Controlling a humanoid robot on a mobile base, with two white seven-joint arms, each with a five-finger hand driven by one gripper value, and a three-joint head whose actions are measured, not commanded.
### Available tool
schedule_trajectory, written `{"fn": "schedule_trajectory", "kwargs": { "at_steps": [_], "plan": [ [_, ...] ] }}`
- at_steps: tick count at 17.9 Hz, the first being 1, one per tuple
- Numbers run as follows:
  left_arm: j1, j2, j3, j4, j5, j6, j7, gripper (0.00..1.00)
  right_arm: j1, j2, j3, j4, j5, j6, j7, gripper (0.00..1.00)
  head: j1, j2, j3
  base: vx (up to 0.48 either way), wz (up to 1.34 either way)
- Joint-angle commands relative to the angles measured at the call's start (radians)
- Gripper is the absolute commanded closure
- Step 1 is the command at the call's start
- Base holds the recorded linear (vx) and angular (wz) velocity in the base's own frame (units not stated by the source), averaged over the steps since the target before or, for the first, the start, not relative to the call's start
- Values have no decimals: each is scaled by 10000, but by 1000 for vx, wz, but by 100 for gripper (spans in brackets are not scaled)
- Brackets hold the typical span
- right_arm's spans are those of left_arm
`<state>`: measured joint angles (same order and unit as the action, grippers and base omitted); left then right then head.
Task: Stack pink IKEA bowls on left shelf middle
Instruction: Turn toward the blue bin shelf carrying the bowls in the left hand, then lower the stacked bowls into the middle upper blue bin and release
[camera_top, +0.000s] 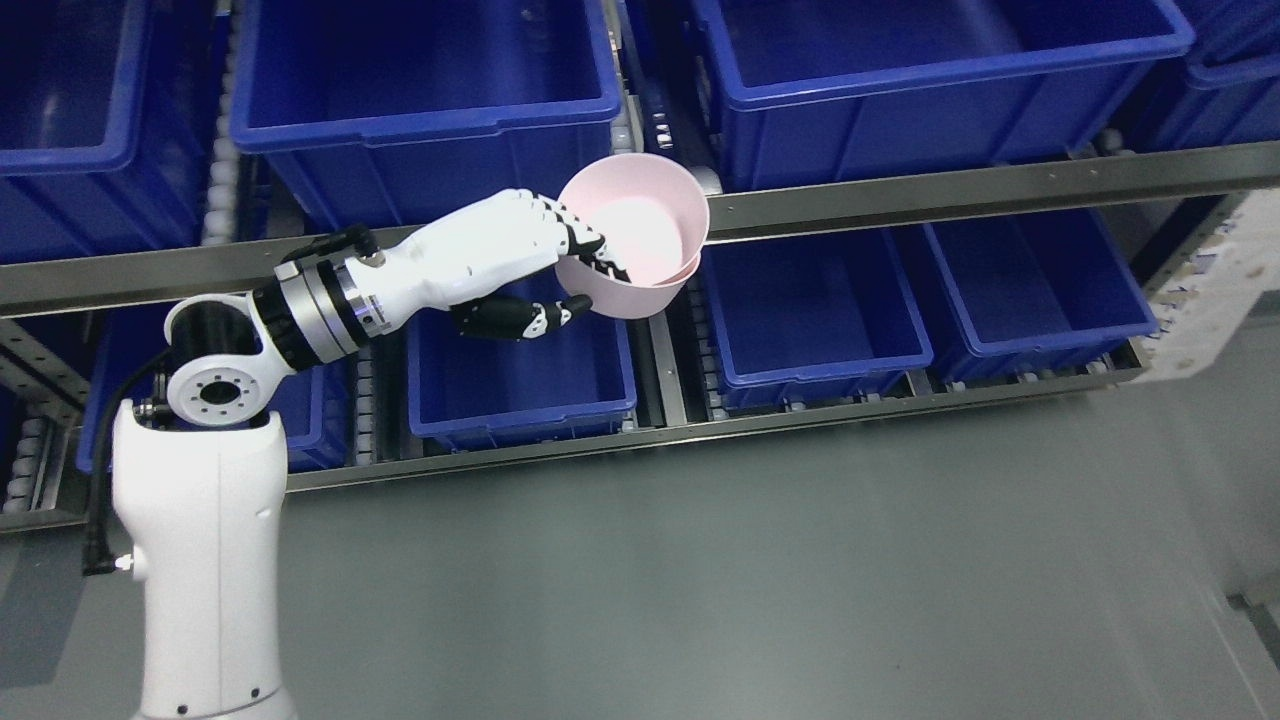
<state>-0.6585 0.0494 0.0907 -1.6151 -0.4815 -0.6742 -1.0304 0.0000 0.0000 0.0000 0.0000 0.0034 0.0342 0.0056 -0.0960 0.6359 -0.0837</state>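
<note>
We see the pink bowls (640, 235) held in the air in front of the shelving, level with the steel rail (900, 195) that runs across the shelf front. There look to be two of them, one nested inside the other, since a second rim shows just below the first on the right side. The opening is tipped up and toward the camera, so that we look into the pale inside; the base points down and away toward the shelf. Being round, the bowls have no clear long axis.

The left hand (500, 260) grasps them at the near left rim: the white fingers (575, 235) curl over the rim into the inside, while the dark thumb (530, 318) presses from below against the outer wall. The left arm (205, 520) rises from the lower left.

Directly below the bowls, under the rail, sits a blue bin (520, 385), with more blue bins (820, 320) in the same row to its right. Above the rail stands another row of larger blue bins (420, 90). Before the shelving lies a plain grey floor (750, 580).
</note>
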Motion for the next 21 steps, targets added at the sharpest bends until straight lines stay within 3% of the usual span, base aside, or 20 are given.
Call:
{"fn": "schedule_trajectory", "kwargs": {
  "at_steps": [1,4,9,16,21],
  "plan": [
    [-2491,-320,-1321,-324,30,1338,-19,88,292,-175,-108,-337,-34,11,5,0,0,0,0,20,476],
    [-4073,270,-1321,363,-491,2675,11,88,292,-175,-123,-337,-34,-4,5,0,0,-1,0,46,324],
    [-4491,2908,-1123,2036,-1198,2937,118,88,292,-175,-123,-337,-34,11,5,0,0,-1,0,47,159],
    [-4843,2958,-1259,3952,-1336,2846,1160,88,292,-175,-108,-337,-34,-4,5,0,0,-3,0,40,157],
    [-5286,2804,-2623,5793,-1718,2846,2800,88,292,-175,-108,-337,-34,-4,5,0,0,-3,0,16,49]
  ]
}}
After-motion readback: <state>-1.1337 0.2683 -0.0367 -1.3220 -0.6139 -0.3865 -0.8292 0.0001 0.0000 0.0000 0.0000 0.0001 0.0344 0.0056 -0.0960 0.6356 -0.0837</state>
